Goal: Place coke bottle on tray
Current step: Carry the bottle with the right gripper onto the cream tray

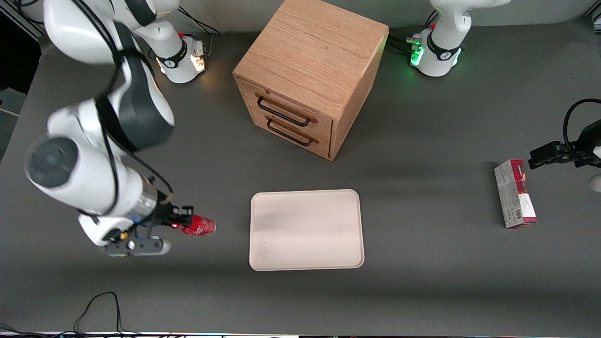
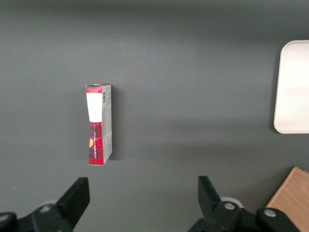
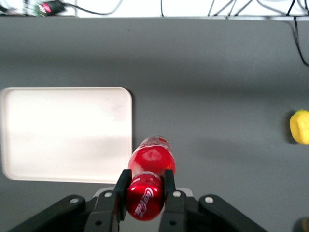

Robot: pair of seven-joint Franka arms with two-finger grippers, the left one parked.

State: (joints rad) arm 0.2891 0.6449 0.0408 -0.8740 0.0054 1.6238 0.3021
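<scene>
My right gripper (image 1: 184, 219) is shut on the small red coke bottle (image 1: 199, 226), which lies sideways in the fingers, held toward the working arm's end of the table. In the right wrist view the bottle (image 3: 148, 179) sits clamped between the two black fingers (image 3: 121, 188), the gripper (image 3: 145, 186) closed on its body. The cream-white tray (image 1: 306, 230) lies flat on the grey table beside the bottle, a short gap apart. The tray also shows in the right wrist view (image 3: 63, 133) and in the left wrist view (image 2: 293, 87).
A wooden two-drawer cabinet (image 1: 310, 75) stands farther from the front camera than the tray. A red-and-white carton (image 1: 515, 193) lies toward the parked arm's end of the table; it also shows in the left wrist view (image 2: 99, 124). A yellow lump (image 3: 300, 126) lies on the table.
</scene>
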